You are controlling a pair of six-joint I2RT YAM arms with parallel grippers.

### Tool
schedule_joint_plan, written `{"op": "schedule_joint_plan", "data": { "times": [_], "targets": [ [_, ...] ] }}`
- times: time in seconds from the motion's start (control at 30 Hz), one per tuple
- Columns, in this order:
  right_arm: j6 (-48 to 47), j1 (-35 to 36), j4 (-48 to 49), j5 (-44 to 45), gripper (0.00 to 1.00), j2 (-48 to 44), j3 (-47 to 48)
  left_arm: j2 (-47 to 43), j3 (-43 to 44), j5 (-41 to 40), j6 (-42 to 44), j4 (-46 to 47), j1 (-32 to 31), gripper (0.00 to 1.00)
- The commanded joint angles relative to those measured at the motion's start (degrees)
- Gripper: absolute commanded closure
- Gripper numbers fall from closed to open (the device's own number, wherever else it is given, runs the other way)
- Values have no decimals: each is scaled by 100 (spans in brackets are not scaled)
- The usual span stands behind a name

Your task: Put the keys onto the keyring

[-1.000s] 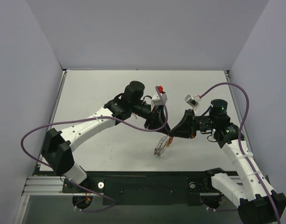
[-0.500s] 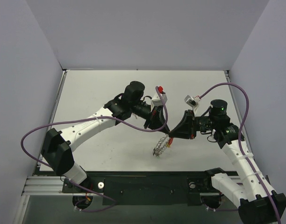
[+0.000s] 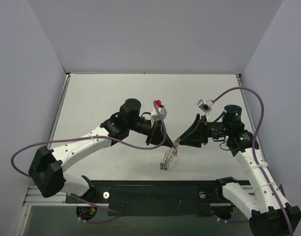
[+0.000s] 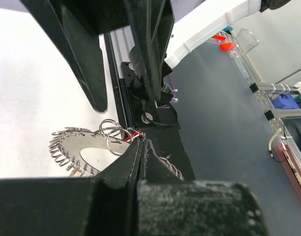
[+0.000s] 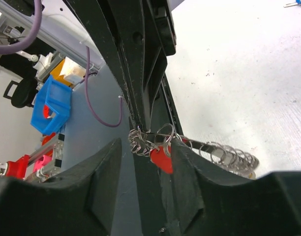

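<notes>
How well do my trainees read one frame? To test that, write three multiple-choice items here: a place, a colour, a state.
1. Where is the keyring in the top view?
A. Where the left gripper and right gripper meet
B. At the far left corner
C. Beside the right arm's base

2. What colour is the key at the ring's loops?
A. Green
B. Red
C. Blue

3. How do the right gripper's jaws stand?
A. Apart
B. Shut on the key
C. Hidden

1 A: its end lies at both tips.
2 B: the right wrist view shows it red.
3 A: a gap shows between them.
</notes>
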Motion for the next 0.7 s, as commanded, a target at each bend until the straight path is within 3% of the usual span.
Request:
{"op": "schedule_joint_plan", "data": {
  "times": [0.0,0.47,0.67],
  "targets": [
    [-228,-114,-308,-41,57,-84,352,-717,-766,-717,-782,1977,-66,100],
    [-158,-166,-757,-23,52,-234,563,-1448,-2069,-2413,-687,3844,-733,100],
    [-201,-430,-774,-322,52,-321,775,-1351,-2403,-2459,-1179,4582,-804,100]
  ]
}}
